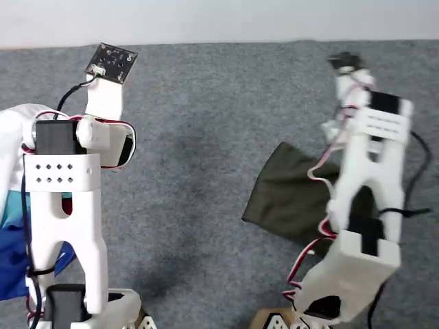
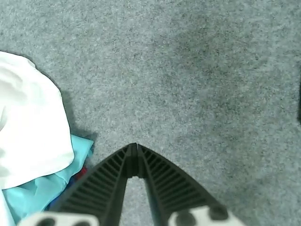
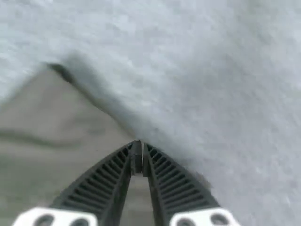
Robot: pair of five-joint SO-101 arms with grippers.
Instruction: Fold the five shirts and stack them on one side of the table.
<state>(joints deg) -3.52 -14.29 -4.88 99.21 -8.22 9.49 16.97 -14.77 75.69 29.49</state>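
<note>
Four shirts show: white shirt (image 1: pixel 9 140), teal shirt (image 1: pixel 9 208), blue shirt (image 1: pixel 12 264), olive shirt (image 1: pixel 288 195).

Prob. robotics lab/test bench: grey felt-covered table (image 1: pixel 206 123), plain white wall (image 1: pixel 219 20), white printed arms (image 1: pixel 65 205) w/ bare wiring.

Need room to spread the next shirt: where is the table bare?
Bare: the middle of the grey table, between the shirt pile and the olive shirt, and the far strip beyond both. Crowded: both sides, where those lie.
</note>
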